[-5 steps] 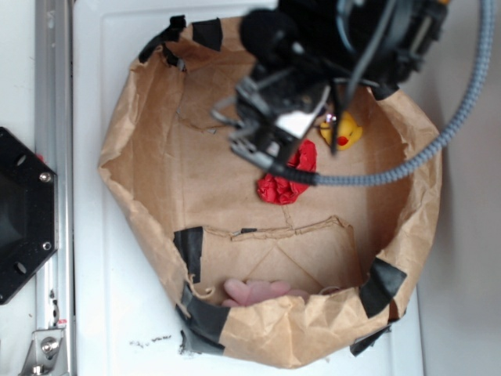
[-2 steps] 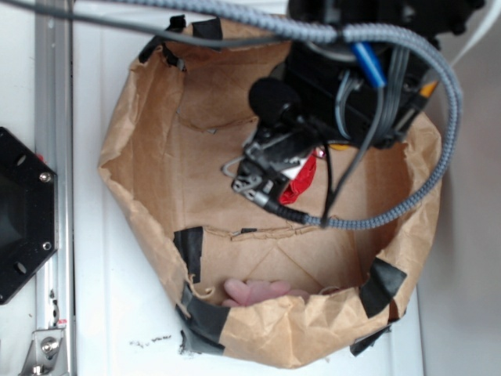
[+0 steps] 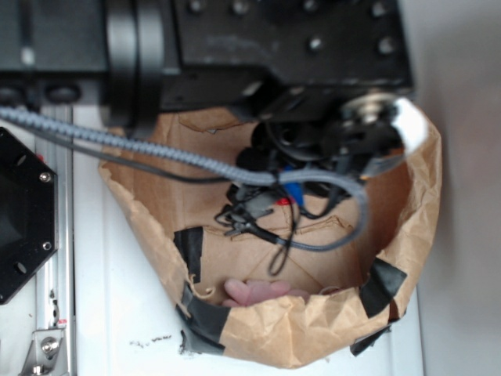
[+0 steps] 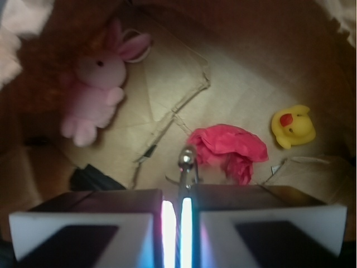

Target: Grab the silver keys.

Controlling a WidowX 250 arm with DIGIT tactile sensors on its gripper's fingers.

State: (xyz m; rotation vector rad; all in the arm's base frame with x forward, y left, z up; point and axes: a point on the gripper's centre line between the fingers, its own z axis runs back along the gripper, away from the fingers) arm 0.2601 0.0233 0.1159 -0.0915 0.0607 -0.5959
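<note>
The gripper (image 4: 177, 220) is seen at the bottom edge w/ jaws nearly closed, pinching the silver keys (image 4: 186, 170), which stick up between them. Just beyond the keys a crumpled red cloth (image 4: 230, 148) is seen on the brown paper floor (image 4: 234, 84). A yellow rubber duck (image 4: 293, 126) lies at right, a pink plush bunny (image 4: 99, 84) at upper left, well apart.
</note>
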